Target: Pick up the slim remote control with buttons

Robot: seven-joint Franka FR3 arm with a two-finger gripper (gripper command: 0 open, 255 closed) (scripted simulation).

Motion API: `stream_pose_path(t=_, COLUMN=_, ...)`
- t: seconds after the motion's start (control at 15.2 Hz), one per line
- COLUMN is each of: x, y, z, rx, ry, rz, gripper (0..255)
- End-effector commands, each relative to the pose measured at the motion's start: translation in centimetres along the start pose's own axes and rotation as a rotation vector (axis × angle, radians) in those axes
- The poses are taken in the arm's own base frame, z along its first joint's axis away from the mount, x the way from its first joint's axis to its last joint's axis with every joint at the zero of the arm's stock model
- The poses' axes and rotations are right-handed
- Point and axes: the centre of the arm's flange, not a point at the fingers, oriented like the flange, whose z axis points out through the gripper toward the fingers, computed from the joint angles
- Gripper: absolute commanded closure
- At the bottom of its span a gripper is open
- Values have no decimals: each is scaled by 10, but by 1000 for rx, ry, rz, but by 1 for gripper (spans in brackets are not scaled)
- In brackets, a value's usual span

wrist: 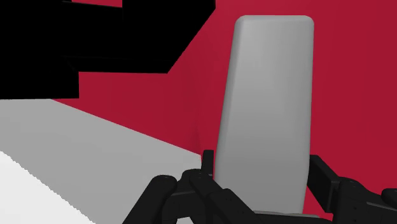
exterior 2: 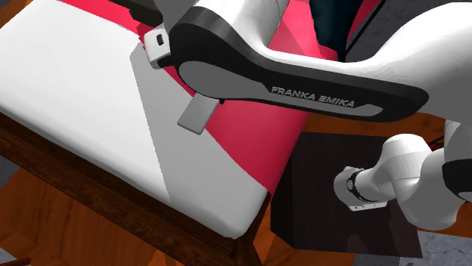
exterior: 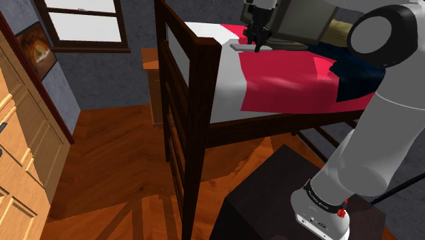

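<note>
**Q:** Where is the remote control (wrist: 267, 108)?

**A:** It is a slim, plain grey slab with rounded corners, over the crimson blanket (exterior: 286, 82) of a bed. In the shoulder view it sits near one o'clock, just to the three o'clock side of the tall corner post of the dark wooden bed frame (exterior: 194, 102). In the second exterior view it pokes out from under the robot arm (exterior 2: 302, 83) toward seven o'clock. There the blanket meets a grey band (exterior 2: 174, 151) of the white sheet (exterior 2: 68, 83). I cannot tell whether the slab rests on the bedding or hangs just above it.

**Q:** What is the hand doing?

**A:** The black gripper (wrist: 262, 172) points down at the bed. Its two fingers (wrist: 321, 181) press against the remote's long sides, one on each side, clamped on it near one end. The rest of the slab reaches away from the hand.

**Q:** What surrounds the bed?

**A:** In the shoulder view, the dark box stand (exterior: 272, 198) is at five o'clock, on an orange wooden floor (exterior: 116, 157). A window (exterior: 85, 20) is at eleven o'clock, a framed picture (exterior: 37, 44) at ten, and a light wooden panelled door (exterior: 17, 157) at eight.
</note>
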Motion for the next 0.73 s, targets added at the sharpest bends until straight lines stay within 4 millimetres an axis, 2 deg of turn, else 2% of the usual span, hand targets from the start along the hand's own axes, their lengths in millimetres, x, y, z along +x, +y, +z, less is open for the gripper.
stream_pose_path(t=0.0, x=0, y=0, z=-10, rx=0, ry=0, rz=0, gripper=255)
stream_pose_path(t=0.53, x=1, y=0, z=-52, rx=0, ry=0, rz=0, gripper=255)
stream_pose_path(t=0.66, x=1, y=0, z=-53, rx=0, ry=0, rz=0, gripper=255)
